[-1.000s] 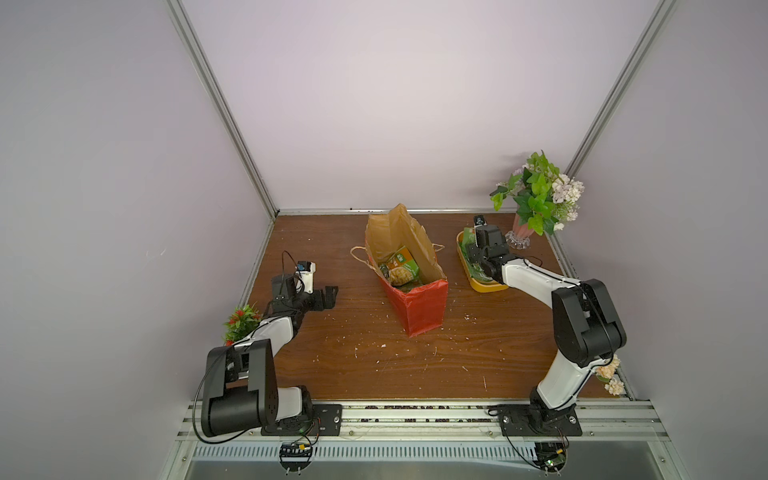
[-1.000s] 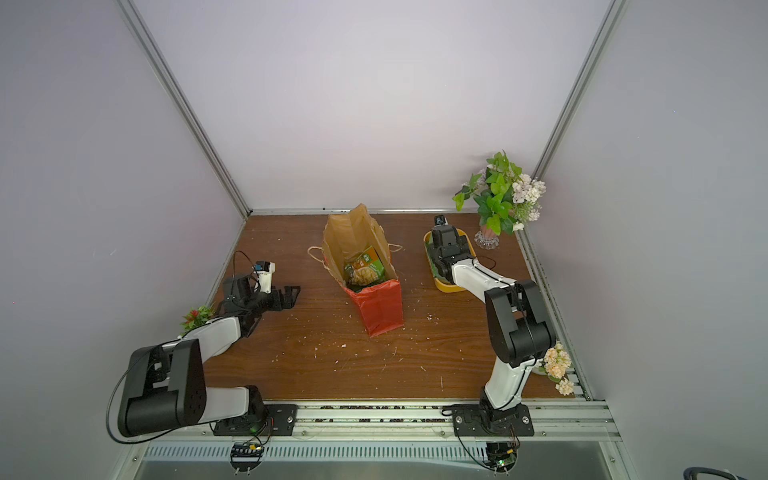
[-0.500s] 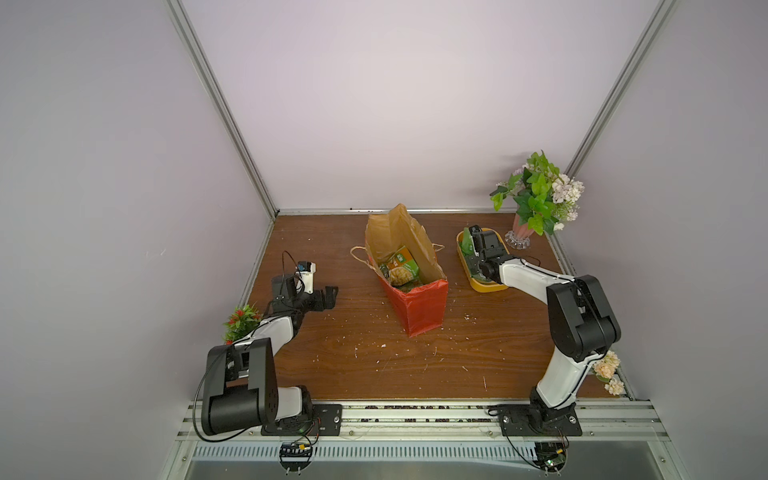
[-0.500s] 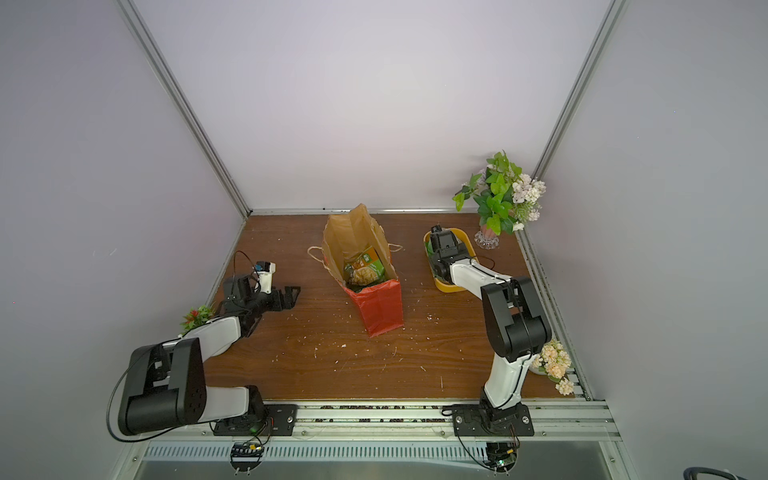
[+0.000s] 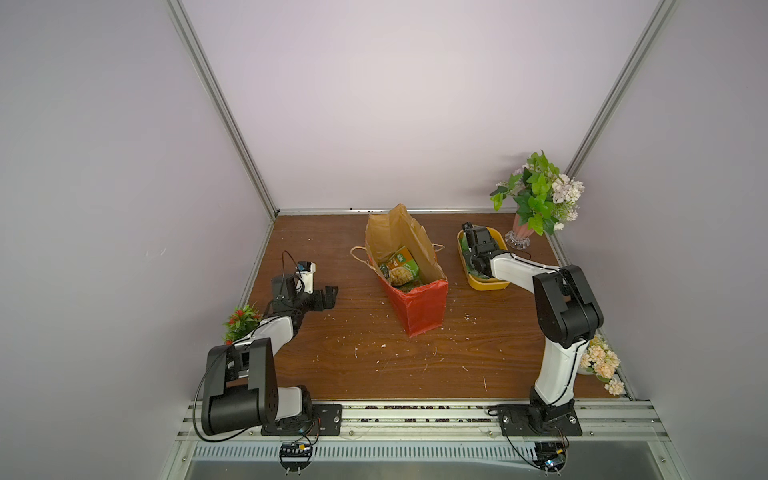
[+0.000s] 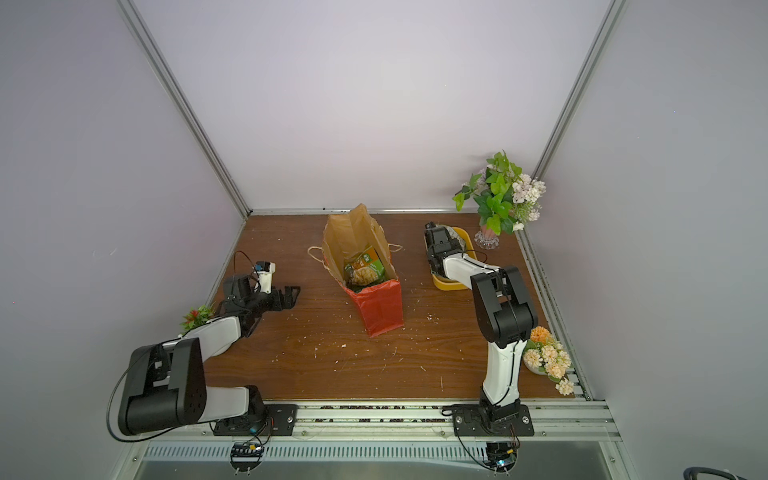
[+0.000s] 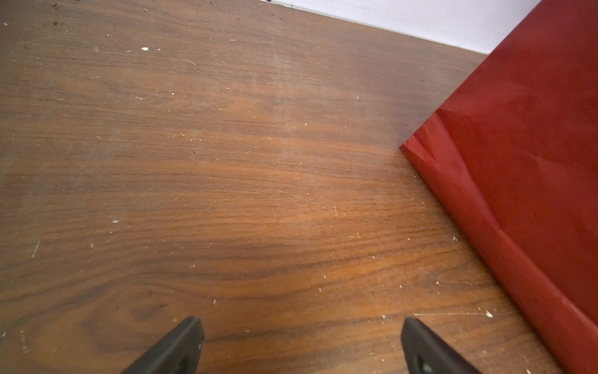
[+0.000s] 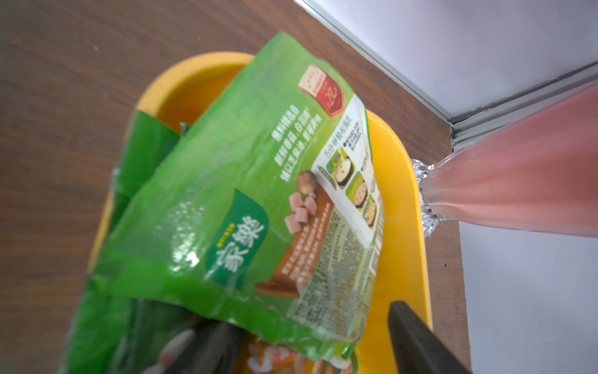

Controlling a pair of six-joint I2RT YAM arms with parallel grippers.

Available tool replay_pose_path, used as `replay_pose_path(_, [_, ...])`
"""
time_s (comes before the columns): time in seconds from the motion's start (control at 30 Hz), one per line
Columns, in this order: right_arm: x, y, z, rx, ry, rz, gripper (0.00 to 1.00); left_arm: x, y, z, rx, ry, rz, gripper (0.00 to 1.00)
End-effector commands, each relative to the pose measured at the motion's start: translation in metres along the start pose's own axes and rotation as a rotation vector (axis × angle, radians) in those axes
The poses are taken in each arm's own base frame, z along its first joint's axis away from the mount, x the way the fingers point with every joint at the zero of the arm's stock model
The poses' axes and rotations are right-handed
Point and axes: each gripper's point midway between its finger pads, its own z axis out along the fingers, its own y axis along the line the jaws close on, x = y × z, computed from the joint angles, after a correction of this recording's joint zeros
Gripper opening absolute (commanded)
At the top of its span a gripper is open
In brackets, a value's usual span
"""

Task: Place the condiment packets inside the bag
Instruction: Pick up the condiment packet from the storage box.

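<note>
Right of centre in a top view, the right gripper, jaws parted, straddles the edge of a green condiment packet in the yellow tub, likely light, limp and slippery, best pinched at its sealed edge, while the left gripper waits wide open left of the bag.

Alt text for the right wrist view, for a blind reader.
A green condiment packet lies tilted across a yellow tub, its near edge between the open jaws of the right gripper. A pink vase stands beside the tub.
</note>
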Motion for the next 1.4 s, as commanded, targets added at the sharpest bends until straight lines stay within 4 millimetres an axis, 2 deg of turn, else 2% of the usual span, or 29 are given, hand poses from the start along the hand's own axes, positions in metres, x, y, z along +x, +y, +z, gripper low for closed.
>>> replay_pose_path(0.0, [-0.028, -0.027, -0.01, 0.097, -0.116, 0.106, 0.62, -0.008, 0.004, 0.001, -0.008, -0.011, 0.007, 0.99])
replay_pose_path(0.17, [-0.042, -0.046, -0.03, 0.136, -0.212, 0.193, 0.48, -0.009, 0.003, 0.001, -0.001, -0.013, 0.007, 0.99])
replay_pose_path(0.3, [-0.046, -0.055, -0.04, 0.149, -0.25, 0.229, 0.45, -0.009, 0.002, 0.0, 0.002, -0.015, 0.007, 0.99])
replay_pose_path(0.5, [-0.046, -0.054, -0.035, 0.152, -0.243, 0.24, 0.44, -0.01, 0.001, -0.002, 0.006, -0.02, 0.012, 0.99])
replay_pose_path(0.77, [-0.05, -0.055, -0.03, 0.155, -0.241, 0.263, 0.34, -0.011, 0.0, -0.003, 0.006, -0.026, 0.016, 0.98])
replay_pose_path(0.83, [-0.052, -0.058, -0.03, 0.158, -0.243, 0.269, 0.26, -0.011, 0.0, -0.003, 0.005, -0.025, 0.016, 0.99])
replay_pose_path(0.93, [-0.054, -0.063, -0.033, 0.162, -0.25, 0.281, 0.0, -0.011, 0.0, -0.004, 0.006, -0.027, 0.018, 0.99])
replay_pose_path(1.1, [-0.066, -0.073, -0.056, 0.118, -0.311, 0.343, 0.0, -0.012, 0.0, -0.004, 0.007, -0.029, 0.018, 0.99])
replay_pose_path(1.37, [-0.09, -0.092, -0.119, -0.024, -0.444, 0.449, 0.0, -0.012, 0.0, -0.004, 0.006, -0.031, 0.019, 0.99])
